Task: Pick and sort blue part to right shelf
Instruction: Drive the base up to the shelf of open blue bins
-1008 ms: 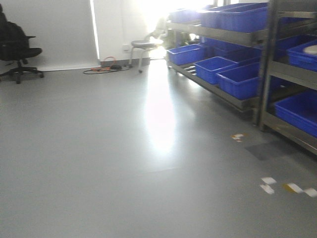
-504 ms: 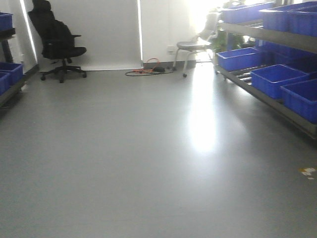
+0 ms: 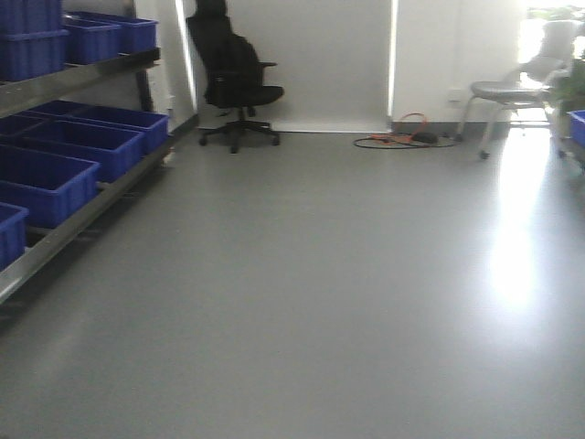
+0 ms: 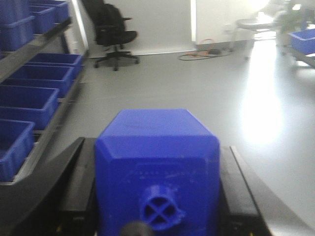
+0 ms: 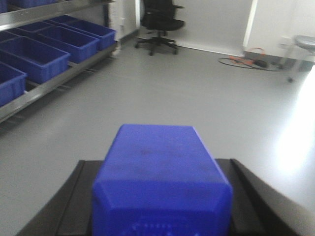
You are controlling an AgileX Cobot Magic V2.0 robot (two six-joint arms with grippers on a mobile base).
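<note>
Two blue parts are logged, one per arm, both held off the grey floor [image 3: 320, 274].

Item 1: left blue part [image 4: 156, 132]. A blocky moulding with chamfered corners and a round, cross-ribbed boss on its near face. It is clamped between the black jaws of the left gripper [image 4: 156, 152], which press on its two flanks.

Item 2: right blue part [image 5: 156, 147]. It has the same blocky form and is clamped likewise by the jaws of the right gripper [image 5: 157, 169].

Item 3: rack [image 3: 87, 215]. Steel rails along the left wall carry blue bins [image 3: 46, 183].

Item 4: right shelf [image 4: 304, 40]. It is largely out of frame (only one blue bin at the right edge shows, taken here to belong to it).

Item 5: office chair [image 3: 233, 82], cables [image 3: 402, 139] and stool [image 3: 503, 91], all by the far wall.

Handling note: the step in hand is judged to be transit, with the base turning left. The base should face the right shelf squarely before either arm extends. Wrists are best kept level, since each part appears held by flank pressure alone. Parts should be delivered one at a time, each lowered into a bin before its jaws part.
</note>
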